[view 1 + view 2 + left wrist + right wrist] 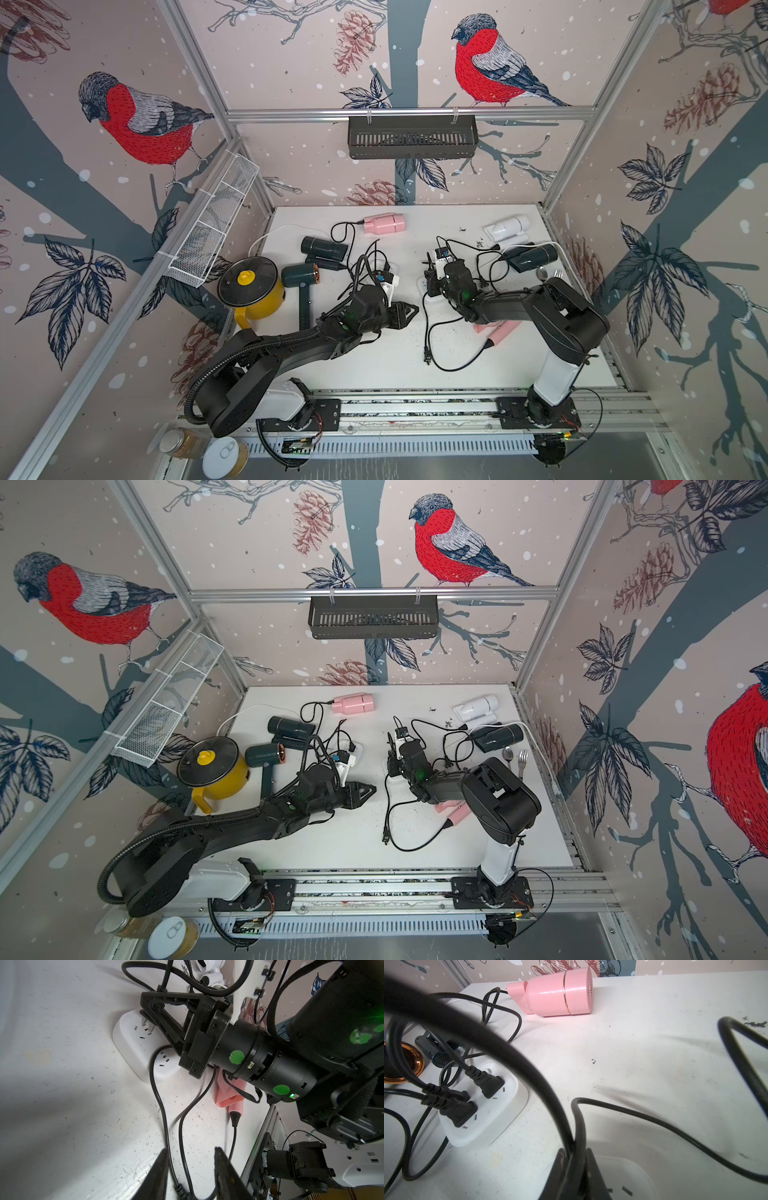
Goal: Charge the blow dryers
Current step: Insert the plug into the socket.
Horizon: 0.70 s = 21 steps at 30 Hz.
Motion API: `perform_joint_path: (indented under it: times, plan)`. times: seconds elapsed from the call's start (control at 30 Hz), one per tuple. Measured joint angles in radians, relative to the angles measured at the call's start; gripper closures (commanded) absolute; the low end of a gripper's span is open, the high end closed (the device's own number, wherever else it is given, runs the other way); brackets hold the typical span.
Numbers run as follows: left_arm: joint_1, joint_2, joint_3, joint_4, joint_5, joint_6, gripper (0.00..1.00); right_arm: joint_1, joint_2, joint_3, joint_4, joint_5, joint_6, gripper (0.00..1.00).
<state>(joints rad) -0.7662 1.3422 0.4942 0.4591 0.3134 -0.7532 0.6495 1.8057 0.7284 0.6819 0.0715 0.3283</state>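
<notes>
My right gripper (575, 1152) is shut on a black plug, its prongs (147, 1026) just over the sockets of a white power strip (131, 1043). A pink blow dryer (500, 330) lies partly under the right arm, its loose plug (427, 357) on the table. My left gripper (191, 1150) is open above that cord (164, 1118), holding nothing. A second pink blow dryer (384, 223), a black one (324, 248) and a dark green one (300, 276) lie at the left. White (508, 227) and black (534, 256) dryers lie at the back right.
Another white power strip (483, 1105) holds three black plugs. A yellow pot with a black lid (251, 291) stands at the left edge. A spoon and a fork (523, 758) lie by the right wall. Tangled cords cover the table's middle.
</notes>
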Motion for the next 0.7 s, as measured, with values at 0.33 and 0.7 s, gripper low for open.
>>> perform_joint_path:
  times: [0.33, 0.7]
  plan:
    - [0.0, 0.0, 0.0, 0.0, 0.0, 0.0, 0.62, 0.05, 0.038, -0.034, 0.109, 0.103, 0.016, 0.95]
    - [0.0, -0.002, 0.002, -0.003, -0.001, 0.0, 0.63, 0.141, 0.055, -0.104, 0.231, 0.296, 0.011, 0.94]
